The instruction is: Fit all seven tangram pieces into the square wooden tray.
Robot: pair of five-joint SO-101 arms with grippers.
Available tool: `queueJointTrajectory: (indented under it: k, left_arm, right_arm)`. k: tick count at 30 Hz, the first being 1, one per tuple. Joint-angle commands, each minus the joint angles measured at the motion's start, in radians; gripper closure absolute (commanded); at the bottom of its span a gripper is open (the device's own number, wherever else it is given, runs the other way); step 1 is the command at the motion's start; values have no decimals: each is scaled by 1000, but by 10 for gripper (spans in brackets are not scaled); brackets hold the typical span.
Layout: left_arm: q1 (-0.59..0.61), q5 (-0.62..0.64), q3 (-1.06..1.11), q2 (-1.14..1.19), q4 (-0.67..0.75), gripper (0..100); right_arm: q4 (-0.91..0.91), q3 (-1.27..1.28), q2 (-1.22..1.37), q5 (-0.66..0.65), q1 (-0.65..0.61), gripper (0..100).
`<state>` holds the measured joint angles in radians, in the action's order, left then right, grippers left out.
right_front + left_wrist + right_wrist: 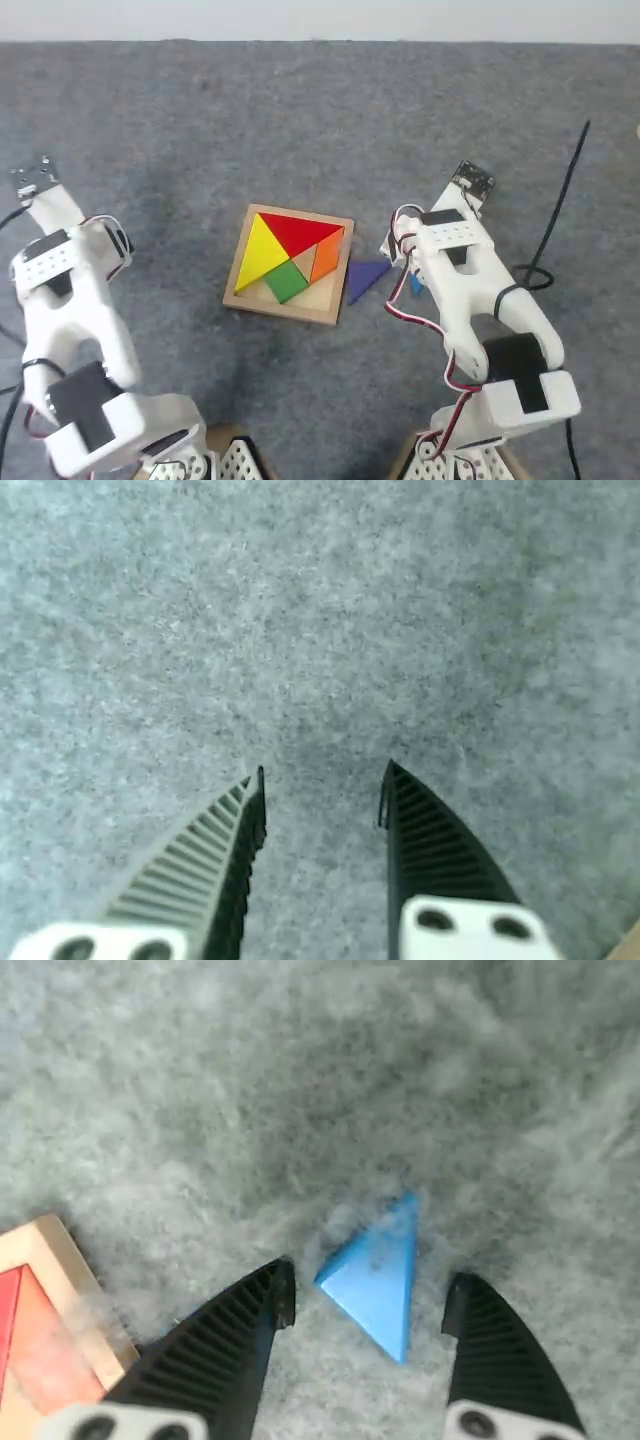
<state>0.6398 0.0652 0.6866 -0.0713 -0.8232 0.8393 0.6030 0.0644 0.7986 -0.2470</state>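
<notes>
The square wooden tray (pixel 239 292) lies mid-table holding a yellow triangle (pixel 261 254), a red triangle (pixel 299 233), an orange piece (pixel 326 260) and a green square (pixel 287 281). A purple piece (pixel 364 277) rests on the carpet just right of the tray. A small blue triangle (pixel 375 1273) lies flat on the carpet between the spread fingers of my right gripper (pixel 368 1300), which is open and low over it; a sliver of the blue triangle (pixel 415 285) peeks out beside that arm from above. My left gripper (pixel 320 790) is open over bare carpet at the far left.
Grey carpet covers the table. A black cable (pixel 556 215) runs along the right side, behind the right arm. The tray's corner (pixel 55 1260) sits close beside the right gripper's finger. Open carpet lies beyond the tray, toward the far edge.
</notes>
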Motion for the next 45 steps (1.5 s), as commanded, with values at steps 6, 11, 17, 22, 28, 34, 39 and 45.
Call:
queueJointTrajectory:
  k: [6, 11, 17, 22, 28, 34, 39, 45]
  left_arm:
    - [-3, 8, 4, -57, 20, 811]
    - [-3, 8, 4, -57, 20, 811]
    - [-3, 8, 4, -57, 20, 811]
    - [-5, 8, 4, -57, 20, 811]
    - [-5, 8, 5, -57, 20, 811]
    - [-5, 8, 5, -57, 20, 811]
    - [-5, 8, 7, -57, 20, 811]
    - [-5, 6, 8, -57, 20, 811]
  right_arm:
    - [30, -41, 5, 0, 73, 941]
    - [30, -40, 4, 0, 70, 935]
    - [31, -52, -18, -48, 71, 975]
    - [79, -61, -162, -84, 65, 991]
    - [171, -55, -259, -137, 13, 988]
    - [280, -55, -257, -324, -124, 925]
    - [257, -51, -225, -310, -108, 805]
    - [200, -55, -71, -295, -74, 779]
